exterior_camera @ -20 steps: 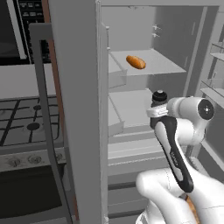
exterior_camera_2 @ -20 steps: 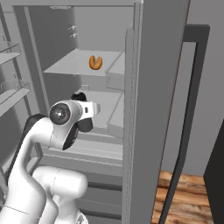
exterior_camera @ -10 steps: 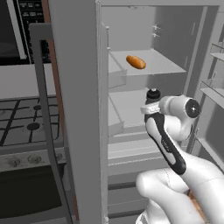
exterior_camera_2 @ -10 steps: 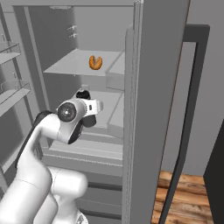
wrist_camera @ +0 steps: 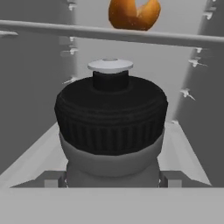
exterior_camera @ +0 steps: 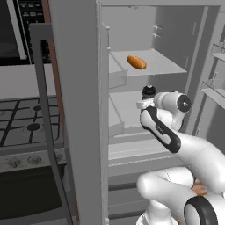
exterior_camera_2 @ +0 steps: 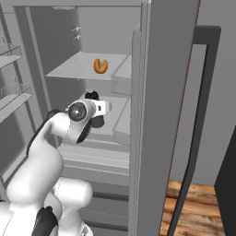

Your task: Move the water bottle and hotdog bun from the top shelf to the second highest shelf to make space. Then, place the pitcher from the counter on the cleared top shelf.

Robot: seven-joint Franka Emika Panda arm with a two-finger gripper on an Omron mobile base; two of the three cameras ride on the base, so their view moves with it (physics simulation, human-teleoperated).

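Far to the left of the claw [exterior_camera: 146, 104] stands the black gas stove [exterior_camera: 26, 125], with no part in this step. Between stove and claw rises the open fridge door [exterior_camera: 74, 110], swung wide so the arm can reach the shelves.

Straight ahead of the claw, the water bottle [exterior_camera: 148, 91] sits upright between the two fingers. In the hand view its ribbed black cap [wrist_camera: 111, 113] stands just past the fingertips, with the grey body below flanked closely on both sides. The claw [wrist_camera: 111, 180] looks clamped on the bottle's body. Its fingers stand wide only because the bottle is broad. Gripping high on the body and keeping the bottle upright suits setting it down on its base.

Below and beyond the claw lies the second highest shelf [exterior_camera: 127, 110], its bare board running away on either side of the bottle in the hand view. The bottle is at that shelf's level, over its front part. Whether its base touches the board cannot be told.

Above the claw and a little to its left in the left base view, the hotdog bun [exterior_camera: 136, 62] lies on the top shelf [exterior_camera: 165, 67], well apart from the bottle. It waits there because only one thing can be carried at a time.

Judging by this, the bottle's move is nearly done. The next need is a gentle lowering, then a release, before reaching up for the bun.
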